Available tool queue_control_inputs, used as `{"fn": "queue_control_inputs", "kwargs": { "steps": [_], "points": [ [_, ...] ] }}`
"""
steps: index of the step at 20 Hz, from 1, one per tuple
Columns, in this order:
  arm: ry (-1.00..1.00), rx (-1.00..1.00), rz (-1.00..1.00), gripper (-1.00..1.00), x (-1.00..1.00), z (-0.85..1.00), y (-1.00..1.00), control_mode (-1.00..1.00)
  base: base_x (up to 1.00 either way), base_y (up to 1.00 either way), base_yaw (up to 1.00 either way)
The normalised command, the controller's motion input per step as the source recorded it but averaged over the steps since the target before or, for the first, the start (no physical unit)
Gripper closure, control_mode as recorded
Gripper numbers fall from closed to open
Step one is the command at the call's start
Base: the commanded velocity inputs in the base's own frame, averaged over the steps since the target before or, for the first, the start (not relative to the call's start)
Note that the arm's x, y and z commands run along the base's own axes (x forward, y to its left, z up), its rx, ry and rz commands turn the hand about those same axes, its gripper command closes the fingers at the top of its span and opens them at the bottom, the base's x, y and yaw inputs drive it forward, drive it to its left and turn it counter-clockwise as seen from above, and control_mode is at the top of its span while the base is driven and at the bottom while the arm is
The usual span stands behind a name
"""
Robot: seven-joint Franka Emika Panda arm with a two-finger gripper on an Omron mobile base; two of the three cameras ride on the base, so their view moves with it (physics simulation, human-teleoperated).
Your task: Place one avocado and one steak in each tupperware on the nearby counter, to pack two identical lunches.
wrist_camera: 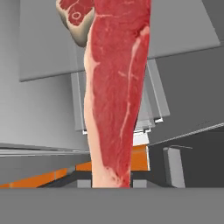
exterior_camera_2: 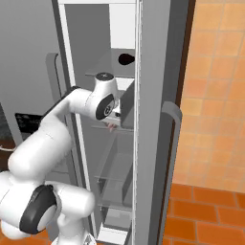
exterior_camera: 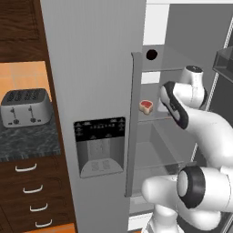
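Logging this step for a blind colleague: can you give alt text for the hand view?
A long red steak with a pale fat edge hangs upright in the shut gripper, close to the camera. A second, smaller steak lies behind it at upper left, among grey fridge shelves.

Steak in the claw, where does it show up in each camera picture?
Left base view: a steak right of centre, mid-height; whether it is the held one, I cannot tell.
Right base view: pink tip under the claw.
Hand view: held steak, centre, top to bottom.
Shared landmark: dark round item above it, both base views.
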Motion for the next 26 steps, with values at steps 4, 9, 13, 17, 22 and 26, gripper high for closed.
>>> {"fn": "queue_control_inputs", "kwargs": {
  "steps": [4,9,13,17,22,26],
  "points": [
    [0.00,-0.02,0.00,1.00,-0.88,0.74,0.16,-1.00,0.00,0.00,0.00],
    [0.00,-0.01,0.00,1.00,-0.87,0.72,0.13,-1.00,0.00,0.00,0.00],
    [-0.02,0.00,0.00,1.00,-0.83,0.38,0.00,-1.00,0.00,0.00,0.00],
    [0.00,-0.02,0.00,1.00,-0.31,0.00,0.08,-1.00,0.00,0.00,0.00],
    [0.00,0.00,0.00,1.00,-0.19,-0.03,0.02,1.00,-0.29,0.00,0.00],
    [0.00,0.00,0.00,1.00,0.00,0.00,0.00,1.00,-0.69,0.68,0.01]
  ]
}}
